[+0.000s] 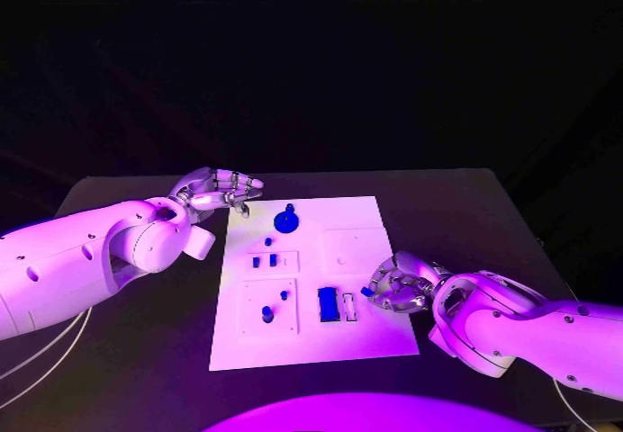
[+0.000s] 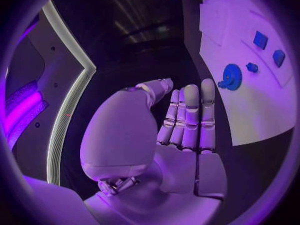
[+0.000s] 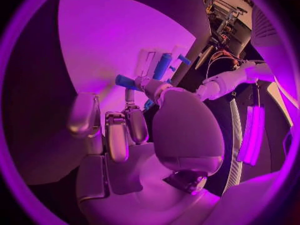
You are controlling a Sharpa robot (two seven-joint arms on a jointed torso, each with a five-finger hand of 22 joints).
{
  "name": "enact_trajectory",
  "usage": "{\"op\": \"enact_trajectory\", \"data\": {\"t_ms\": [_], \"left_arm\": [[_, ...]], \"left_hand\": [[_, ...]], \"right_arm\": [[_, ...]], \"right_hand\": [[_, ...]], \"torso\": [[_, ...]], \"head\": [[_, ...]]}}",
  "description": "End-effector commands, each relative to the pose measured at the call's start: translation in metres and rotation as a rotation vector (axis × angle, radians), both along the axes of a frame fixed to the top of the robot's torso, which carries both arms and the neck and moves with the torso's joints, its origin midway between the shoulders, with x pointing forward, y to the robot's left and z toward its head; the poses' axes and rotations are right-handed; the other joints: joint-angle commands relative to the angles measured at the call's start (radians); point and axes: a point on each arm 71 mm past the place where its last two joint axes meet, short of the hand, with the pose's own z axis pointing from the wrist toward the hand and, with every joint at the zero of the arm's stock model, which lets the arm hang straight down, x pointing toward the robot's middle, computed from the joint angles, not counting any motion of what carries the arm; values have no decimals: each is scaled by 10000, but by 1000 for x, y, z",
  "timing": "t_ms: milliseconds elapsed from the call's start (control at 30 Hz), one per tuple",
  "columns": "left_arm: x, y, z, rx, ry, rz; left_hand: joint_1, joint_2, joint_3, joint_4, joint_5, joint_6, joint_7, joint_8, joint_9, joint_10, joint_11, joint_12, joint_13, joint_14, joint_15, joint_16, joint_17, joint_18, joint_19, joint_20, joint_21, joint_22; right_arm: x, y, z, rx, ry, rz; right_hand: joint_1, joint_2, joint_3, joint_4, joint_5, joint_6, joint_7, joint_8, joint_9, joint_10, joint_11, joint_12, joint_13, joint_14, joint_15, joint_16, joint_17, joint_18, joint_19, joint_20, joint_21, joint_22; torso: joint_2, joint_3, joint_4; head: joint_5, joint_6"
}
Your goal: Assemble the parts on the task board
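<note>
Two hands at the task board, the right one holding a small blue part.

The right hand (image 1: 400, 292) sits at the right edge of the white task board (image 1: 350, 342), fingers curled in, and it pinches a small blue part (image 3: 127, 81) between thumb and a finger, just beside the long blue block (image 1: 329, 304) that lies on the board. The left hand (image 1: 218, 190) hovers over the black bench (image 1: 143, 342) near the board's far left corner; it holds nothing, its fingers are straight and side by side. A round blue part (image 1: 287, 219) lies on the board near that hand.
</note>
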Motion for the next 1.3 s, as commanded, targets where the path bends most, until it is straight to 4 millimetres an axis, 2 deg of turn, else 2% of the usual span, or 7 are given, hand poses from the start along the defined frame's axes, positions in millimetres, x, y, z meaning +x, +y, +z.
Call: {"op": "enact_trajectory", "data": {"t_ms": [33,300,600,1033,1300], "left_arm": [[0,-3,1,-87,-54,-64],[0,-3,1,-77,-50,-60],[0,-3,1,-75,-41,-71],[-1,-3,1,-74,-21,-92],[-1,-3,1,-68,-9,-91]], "left_hand": [[-76,5,-6,37,3,-74,13,22,-10,-83,15,56,-15,-49,4,36,-17,152,10,27,-30,-17],[-76,5,-6,37,3,-74,13,22,-10,-83,15,56,-15,-49,4,36,-17,152,10,27,-30,-17],[-76,5,-6,37,3,-74,13,22,-10,-83,15,56,-15,-49,4,36,-17,152,10,27,-30,-17],[-81,4,-5,50,2,-87,19,23,-13,-90,20,65,-20,-50,8,41,-20,152,19,29,-40,-25],[-84,4,-5,55,2,-93,22,22,-14,-92,22,67,-22,-50,9,42,-21,151,21,30,-42,-28]], "right_arm": [[-1,5,-1,422,367,-126],[1,16,-9,147,879,155],[3,22,-15,-415,1043,343],[3,29,-16,-428,999,503],[2,31,-15,-313,1002,545]], "right_hand": [[-262,-53,-106,154,-46,49,-79,174,331,61,-13,73,487,844,-34,42,1496,-154,77,-19,-4,384],[-674,-209,-505,407,-67,93,-73,128,299,81,-9,97,520,848,-34,48,1516,-159,106,-27,-45,373],[-1250,-328,-1274,1036,-83,184,-63,68,252,170,5,219,652,861,-22,70,1582,-172,171,-21,-33,395],[-1328,-300,-1577,1315,-75,227,-74,58,243,200,-2,263,703,858,-29,67,1576,-169,178,-27,-76,387],[-1292,-243,-1616,1367,-65,264,-94,72,247,246,-16,333,773,861,-36,71,1588,-174,192,-30,-51,403]], "torso": [[0,-7,4],[5,-2,8],[4,2,2],[3,4,-10],[2,2,-2]], "head": [[15,-16],[0,-40],[18,-55],[32,-41],[47,-37]]}}
